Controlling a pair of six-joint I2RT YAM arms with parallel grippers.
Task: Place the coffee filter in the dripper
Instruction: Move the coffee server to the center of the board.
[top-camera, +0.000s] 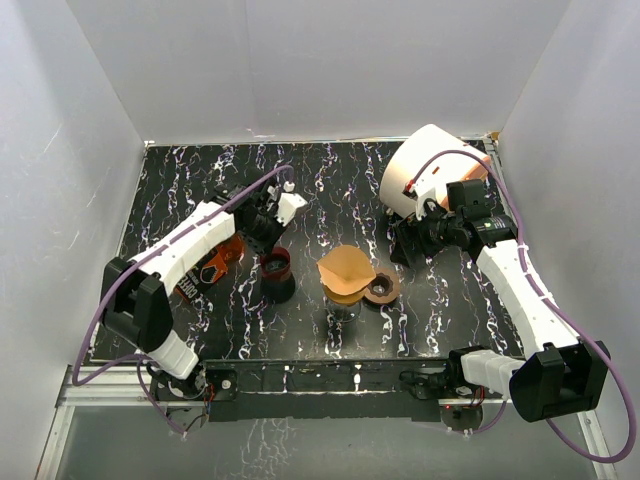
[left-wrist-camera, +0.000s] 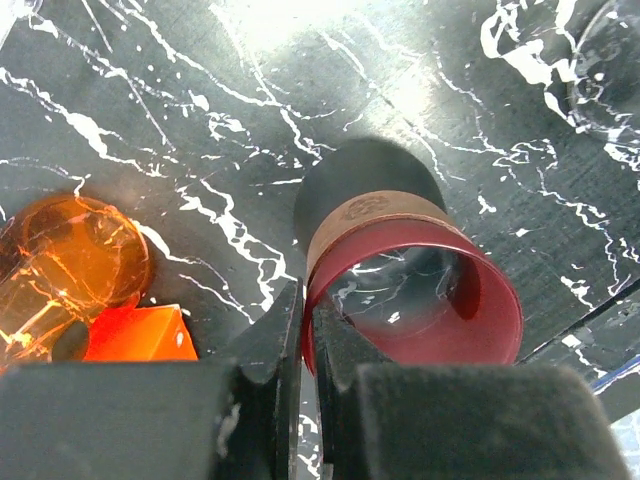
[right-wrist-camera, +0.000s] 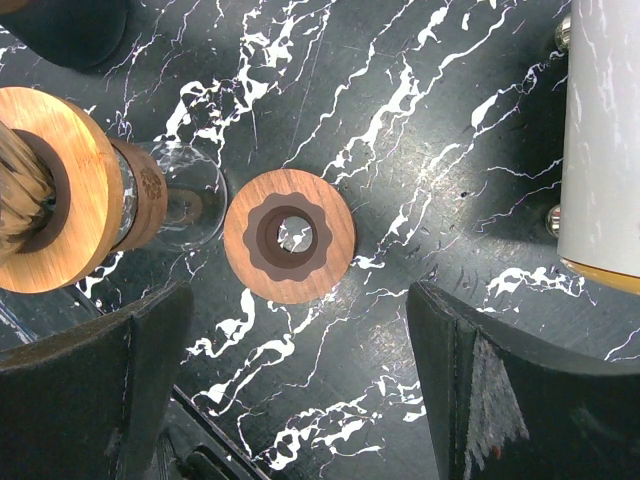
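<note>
The left tool is closed on the near rim of the red cup, one finger outside the wall and the other just inside. The cup stands upright on the black marbled worktop, directly under and ahead of this tool. It has a brown band around its outside, and its glossy inner wall reflects the marble pattern. To the left of this tool's fingers lie an orange see-through vessel and an orange box; what they hold cannot be made out. The right tool hangs above the worktop with its jaws spread wide, gripping nothing. Just ahead of it, between the lines of its two fingers, a wooden ring with a dark scalloped centre lies flat. The brown coffee filter sits in the top of a glass vessel with a wooden collar, to the left of the right tool and apart from the cup. A white cylinder stands at this tool's right.
</note>
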